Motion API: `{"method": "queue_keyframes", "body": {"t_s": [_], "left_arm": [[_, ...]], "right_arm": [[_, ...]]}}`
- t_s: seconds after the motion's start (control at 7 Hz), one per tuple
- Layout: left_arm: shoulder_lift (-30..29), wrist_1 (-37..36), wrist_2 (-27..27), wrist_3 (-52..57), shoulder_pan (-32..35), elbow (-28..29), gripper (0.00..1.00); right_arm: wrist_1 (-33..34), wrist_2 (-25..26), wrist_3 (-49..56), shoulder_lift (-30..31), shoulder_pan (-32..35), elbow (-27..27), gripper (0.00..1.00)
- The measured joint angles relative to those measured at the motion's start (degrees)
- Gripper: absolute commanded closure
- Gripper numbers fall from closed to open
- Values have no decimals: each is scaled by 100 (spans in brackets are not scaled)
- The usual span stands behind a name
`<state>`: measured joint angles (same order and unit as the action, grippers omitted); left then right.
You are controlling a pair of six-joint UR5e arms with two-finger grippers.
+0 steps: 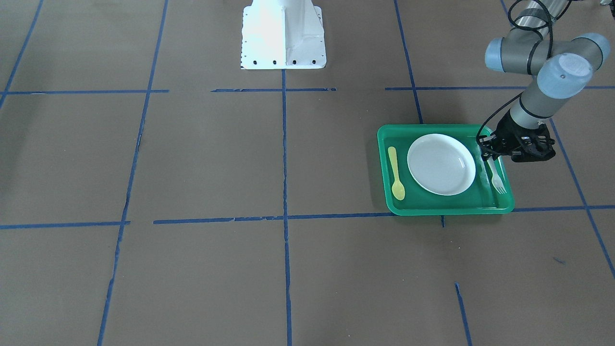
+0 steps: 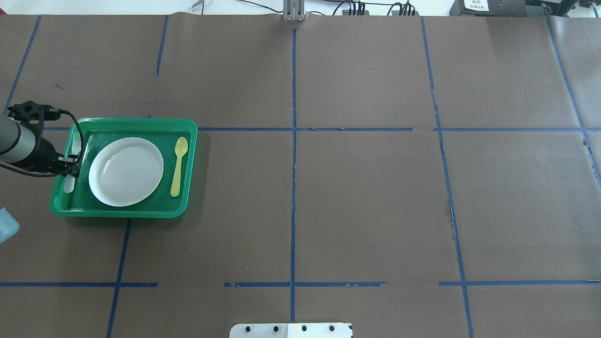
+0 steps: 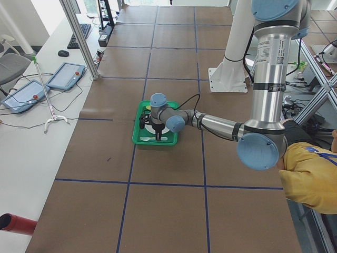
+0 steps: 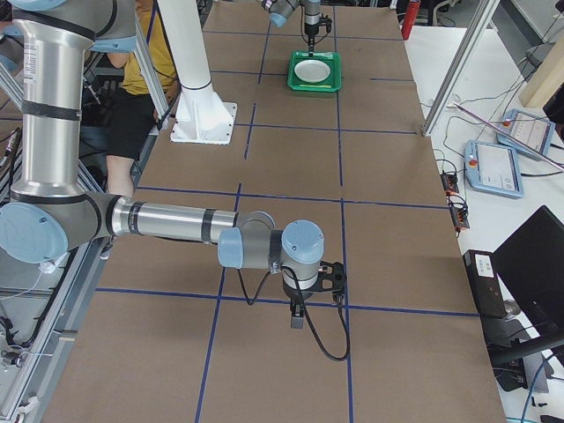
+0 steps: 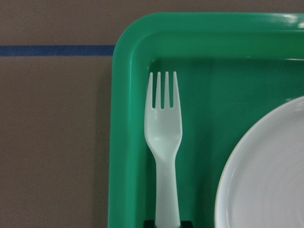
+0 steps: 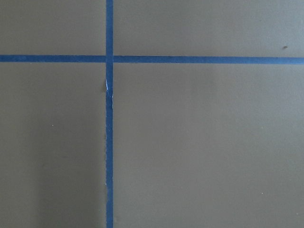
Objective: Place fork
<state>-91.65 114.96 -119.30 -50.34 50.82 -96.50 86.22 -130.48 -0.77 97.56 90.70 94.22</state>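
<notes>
The fork [image 5: 163,137] lies flat in the green tray [image 5: 124,142], in the narrow lane between the side wall and the white plate [image 5: 266,180], with its tines short of the corner. The left jaws pinch its handle end. The right jaws hang over open counter [image 6: 199,142]; I cannot tell whether they are spread or pressed together.

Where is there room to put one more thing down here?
Plenty on the brown table past the yellow spoon, all the way across. On the green tray only thin strips are bare round the white plate. The fork side is crowded, with the left gripper over it.
</notes>
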Motion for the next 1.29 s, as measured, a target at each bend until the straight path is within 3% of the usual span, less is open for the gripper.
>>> {"method": "queue_keyframes", "body": {"t_s": [0.57,0.86,1.29], "left_arm": [[-14,-18,-47,408,212,-139,0],[76,-272,-406,1826,1200,-180,0],[202,-1726,-656,4828,3148,-168,0]], "right_arm": [[-1,2,-1,0,0,0,0],[-2,-1,0,0,0,0,0],[-1,1,-2,0,0,0,0]]}}
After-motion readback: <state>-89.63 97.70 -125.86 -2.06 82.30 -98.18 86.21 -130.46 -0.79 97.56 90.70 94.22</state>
